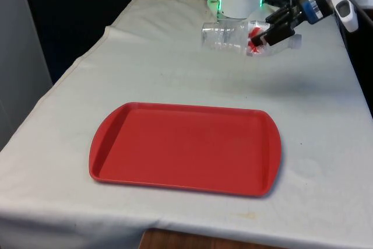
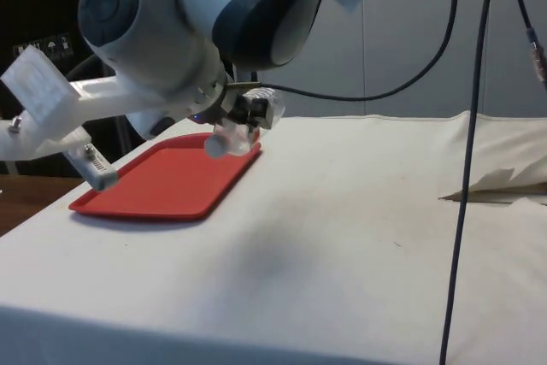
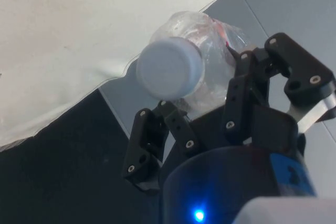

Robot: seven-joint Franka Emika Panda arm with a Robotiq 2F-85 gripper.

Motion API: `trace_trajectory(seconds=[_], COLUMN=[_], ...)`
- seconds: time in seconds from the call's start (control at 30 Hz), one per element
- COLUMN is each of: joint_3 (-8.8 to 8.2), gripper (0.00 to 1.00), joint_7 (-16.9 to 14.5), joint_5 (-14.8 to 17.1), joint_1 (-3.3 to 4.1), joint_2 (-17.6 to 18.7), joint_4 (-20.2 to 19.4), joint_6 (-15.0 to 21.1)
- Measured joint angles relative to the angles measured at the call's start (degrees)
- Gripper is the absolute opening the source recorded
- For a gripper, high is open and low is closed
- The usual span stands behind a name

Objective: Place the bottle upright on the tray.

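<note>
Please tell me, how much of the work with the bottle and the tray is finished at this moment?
Done: the gripper has picked up the clear plastic bottle, which hangs lying sideways above the white cloth. In hand: carrying it. Left: turning it upright and setting it on the red tray, which has nothing on it.

There is one clear plastic bottle [image 1: 245, 36], and it carries one white cap [image 3: 170, 68] and one red label [image 1: 255, 38]. There is one red tray [image 1: 185, 147], nearer the camera than the bottle in the front view. There is one white cloth [image 1: 175, 74] under the tray, covering the one table. There is one black gripper [image 1: 274, 27] with two fingers [image 3: 245, 85], one on each side of the bottle. Two dark cables [image 2: 466, 177] hang in the side view, on the far side of the cloth from the tray.
</note>
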Motion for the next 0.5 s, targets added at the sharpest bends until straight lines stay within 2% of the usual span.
trace_trajectory(seconds=[0.5], joint_3=[0.0], gripper=[0.33], joint_7=[-1.26], joint_5=[1.03], joint_1=[-0.06], joint_2=[-2.35], joint_4=[0.0], joint_6=[-0.06])
